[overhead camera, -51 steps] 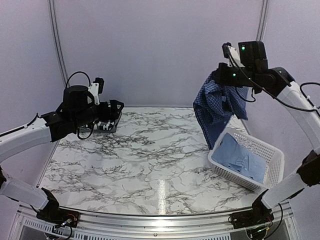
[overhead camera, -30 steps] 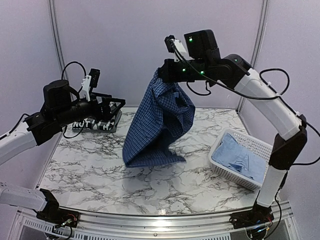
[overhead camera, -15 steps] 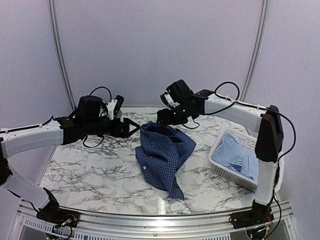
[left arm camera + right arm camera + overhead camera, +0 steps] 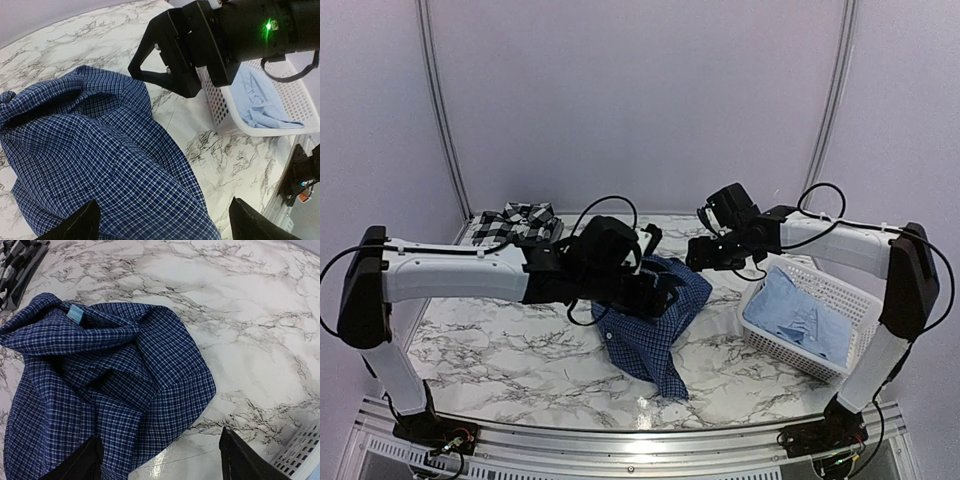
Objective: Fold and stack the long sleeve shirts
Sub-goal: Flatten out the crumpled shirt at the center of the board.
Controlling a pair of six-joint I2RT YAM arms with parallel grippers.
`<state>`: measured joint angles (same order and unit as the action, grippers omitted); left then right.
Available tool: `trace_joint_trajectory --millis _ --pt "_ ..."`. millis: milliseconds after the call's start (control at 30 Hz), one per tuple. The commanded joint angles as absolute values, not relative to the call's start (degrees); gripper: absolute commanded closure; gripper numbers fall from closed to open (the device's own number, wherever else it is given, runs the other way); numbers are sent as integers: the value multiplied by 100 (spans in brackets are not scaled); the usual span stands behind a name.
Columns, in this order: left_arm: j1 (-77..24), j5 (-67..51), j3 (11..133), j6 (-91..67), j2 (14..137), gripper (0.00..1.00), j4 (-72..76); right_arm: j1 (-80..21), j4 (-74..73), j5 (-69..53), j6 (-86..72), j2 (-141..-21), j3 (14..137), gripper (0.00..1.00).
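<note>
Shirt in dark blue check (image 4: 655, 312) lies crumpled in a heap on the marble surface (image 4: 490, 330), directly under the left jaws. These hang spread wide with nothing between them. In the left wrist view their two fingertips (image 4: 82, 225) stand to either side of the cloth, and whether they touch it cannot be told. The right jaws are also spread wide and hold nothing (the left wrist view shows them as an open V just past the heap's far edge). They hover over bare surface, with the heap ahead of them and toward the finger on the left of the right wrist view; a small pale label (image 4: 76, 314) shows at the collar on its far side. Just beside their other finger is a corner of the white basket (image 4: 865, 300), in which the pale blue shirt (image 4: 800, 318) lies loosely. The plaid shirt (image 4: 515, 222) lies in a bundle well beyond the left jaws, apart from the blue heap.
</note>
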<state>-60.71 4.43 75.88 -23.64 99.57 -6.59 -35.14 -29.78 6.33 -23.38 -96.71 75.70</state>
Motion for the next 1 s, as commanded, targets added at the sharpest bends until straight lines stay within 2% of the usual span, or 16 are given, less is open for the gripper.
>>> trace_joint_trajectory --millis 0,167,267,367,500,600,733,967 --pt "-6424 1732 8555 -2390 10719 8 -2041 -3352 -2701 671 -2424 -9362 7363 24" --pt "-6573 1996 9439 -2511 11498 8 -2830 -3296 -2513 492 -2365 -9324 7141 24" --pt "-6566 2139 9683 -2670 11758 16 -3026 -3288 -2391 381 -2339 -9408 7106 25" --pt "-6536 2209 9779 -2744 11897 34 -3152 -3287 -2294 250 -2317 -9538 7130 25" --pt "-6398 2447 9597 -2891 11663 72 -3202 -3286 -2248 117 -2244 -9691 7208 25" --pt "-6213 2873 9287 -2960 11177 87 -3176 -3295 -2147 -136 -2168 -9831 7241 25" --pt "-5792 3177 8627 -2914 10244 94 -2876 -3352 -2118 -299 -2151 -10106 7363 26" --pt "-4643 2271 6899 -2843 9001 100 -1785 -3601 -2052 -220 -2238 -10566 7606 28"
